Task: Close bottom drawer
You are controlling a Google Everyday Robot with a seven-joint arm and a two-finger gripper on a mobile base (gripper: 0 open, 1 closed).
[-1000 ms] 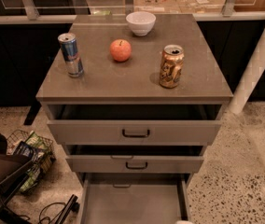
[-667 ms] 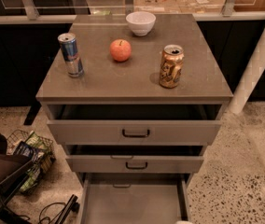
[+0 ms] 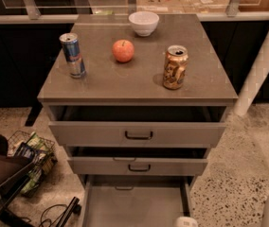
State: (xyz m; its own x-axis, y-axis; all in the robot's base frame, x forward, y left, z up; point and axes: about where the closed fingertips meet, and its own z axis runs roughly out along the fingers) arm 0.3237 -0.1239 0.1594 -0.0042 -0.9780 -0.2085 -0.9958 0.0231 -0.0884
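Note:
The grey cabinet (image 3: 137, 86) has three drawers. The bottom drawer (image 3: 134, 205) is pulled far out. Its plain grey inside shows, and its front and handle are cut off by the lower frame edge. The middle drawer front (image 3: 172, 167) and the top drawer front (image 3: 182, 134) each stand a little way out, with dark bar handles. Only a small white tip of my gripper (image 3: 185, 221) shows at the bottom edge, right beside the bottom drawer's right side wall.
On the cabinet top stand a blue can (image 3: 73, 56), an apple (image 3: 123, 50), a white bowl (image 3: 143, 22) and a gold can (image 3: 175, 67). A basket of snacks (image 3: 32, 160) and cables lie on the floor at left. A white post (image 3: 262, 65) stands at right.

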